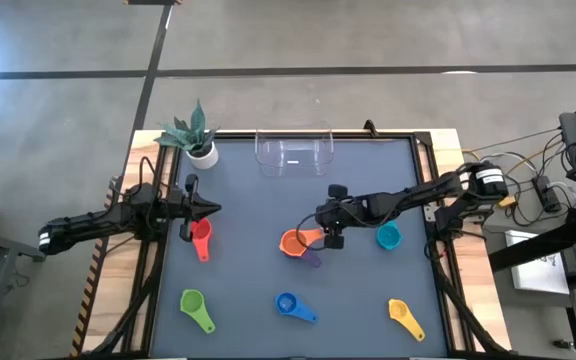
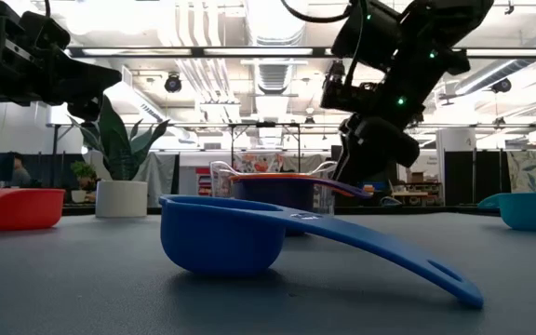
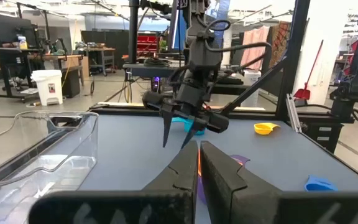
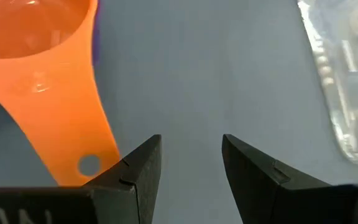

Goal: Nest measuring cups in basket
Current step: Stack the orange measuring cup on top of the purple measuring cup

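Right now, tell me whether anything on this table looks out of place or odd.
One oddity: the orange cup sits nested on the purple cup out on the mat, not in the basket, which holds nothing. The right gripper hangs open beside its handle. Nothing looks spilled or damaged.

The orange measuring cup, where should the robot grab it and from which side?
Grip the orange measuring cup by its flat handle, coming straight down from above. The handle is thin and lies level, pointing toward the right gripper, whose open jaws already stand just beside the handle's end. The bowl is wide and rests on the purple cup, making it harder to pinch.
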Available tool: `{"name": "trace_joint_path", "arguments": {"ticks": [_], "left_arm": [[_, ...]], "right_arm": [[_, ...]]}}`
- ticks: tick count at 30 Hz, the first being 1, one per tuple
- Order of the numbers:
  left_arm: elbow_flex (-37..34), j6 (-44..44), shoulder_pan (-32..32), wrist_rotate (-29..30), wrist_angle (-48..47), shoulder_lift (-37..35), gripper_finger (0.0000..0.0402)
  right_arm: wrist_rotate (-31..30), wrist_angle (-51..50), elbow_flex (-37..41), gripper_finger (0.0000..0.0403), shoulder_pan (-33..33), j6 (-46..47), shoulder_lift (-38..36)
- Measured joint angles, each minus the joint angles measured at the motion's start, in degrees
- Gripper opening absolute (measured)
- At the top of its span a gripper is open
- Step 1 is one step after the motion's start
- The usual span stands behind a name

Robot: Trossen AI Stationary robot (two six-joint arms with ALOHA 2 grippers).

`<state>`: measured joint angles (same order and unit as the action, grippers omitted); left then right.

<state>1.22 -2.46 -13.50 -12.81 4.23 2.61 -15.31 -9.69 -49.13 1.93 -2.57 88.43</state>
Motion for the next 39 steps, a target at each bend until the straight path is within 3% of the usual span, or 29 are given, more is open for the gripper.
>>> {"name": "trace_joint_path", "arguments": {"ticks": [8,13,17,27,39], "left_arm": [[0.0,0.0,0.0,0.0,0.0,0.0,0.0001],[0.0,0.0,0.0,0.0,0.0,0.0,0.0001],[0.0,0.0,0.0,0.0,0.0,0.0,0.0001],[0.0,0.0,0.0,0.0,0.0,0.0,0.0001],[0.0,0.1,0.0,0.0,0.3,0.0,0.0001]], "right_arm": [[8.0,-0.5,-1.2,0.016,0.6,2.4,-0.5],[8.9,-0.6,-1.2,0.016,2.8,4.6,-2.9],[8.6,-1.7,-1.2,0.016,4.4,5.0,-4.0],[0.5,-5.1,0.0,0.016,5.1,5.5,-6.9],[0.2,-5.0,1.1,0.016,3.7,4.0,-7.0]]}}
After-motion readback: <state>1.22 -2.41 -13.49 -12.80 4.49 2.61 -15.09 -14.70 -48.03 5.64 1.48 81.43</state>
